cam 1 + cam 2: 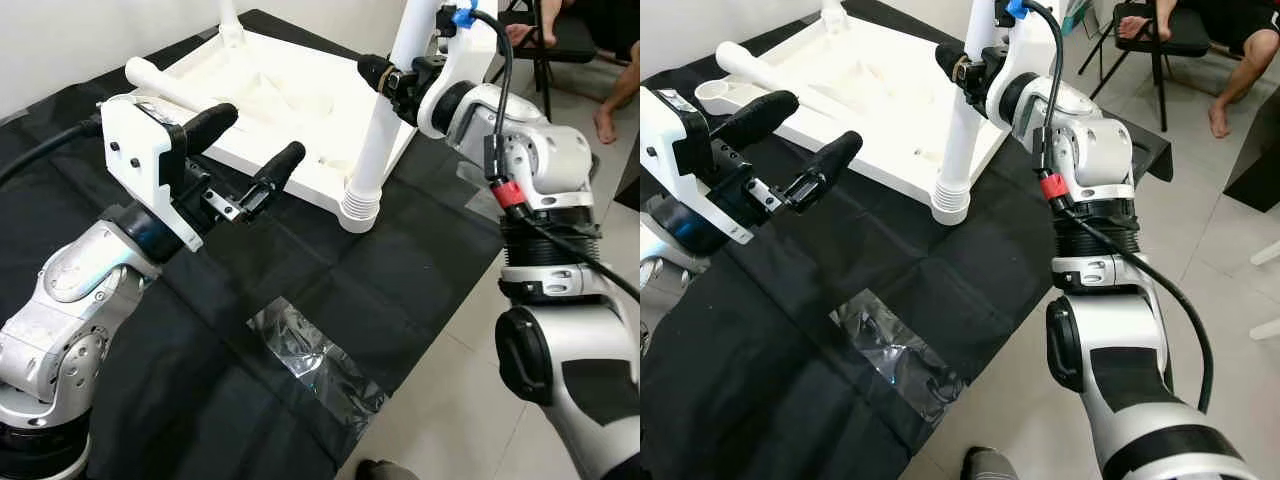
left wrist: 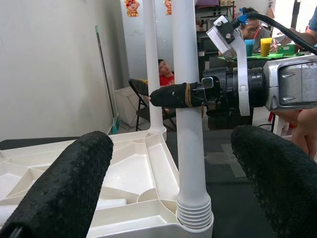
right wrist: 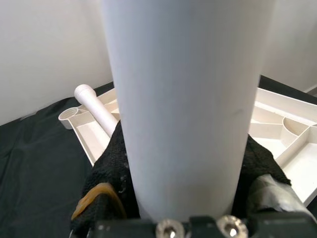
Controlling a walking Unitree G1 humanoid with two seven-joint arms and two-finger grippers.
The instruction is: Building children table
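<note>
A white plastic table top (image 1: 290,110) lies upside down on a black cloth. One white leg (image 1: 383,120) stands upright at its near right corner, ribbed end (image 1: 360,208) down. My right gripper (image 1: 385,75) is shut on this leg partway up, black fingers (image 3: 111,163) on both sides of the tube (image 3: 183,99). A second leg (image 1: 230,20) stands at the far corner. A third leg (image 1: 165,82) lies loose across the top. My left gripper (image 1: 258,138) hovers open over the near edge, pointing at the held leg (image 2: 190,148), nothing between its fingers.
The black cloth (image 1: 200,330) covers the work table, with a crumpled clear plastic sheet (image 1: 315,360) on it near me. Bare tile lies to the right. A folding chair (image 1: 545,40) and a person's feet (image 1: 605,120) are at the far right. Other people sit in the background.
</note>
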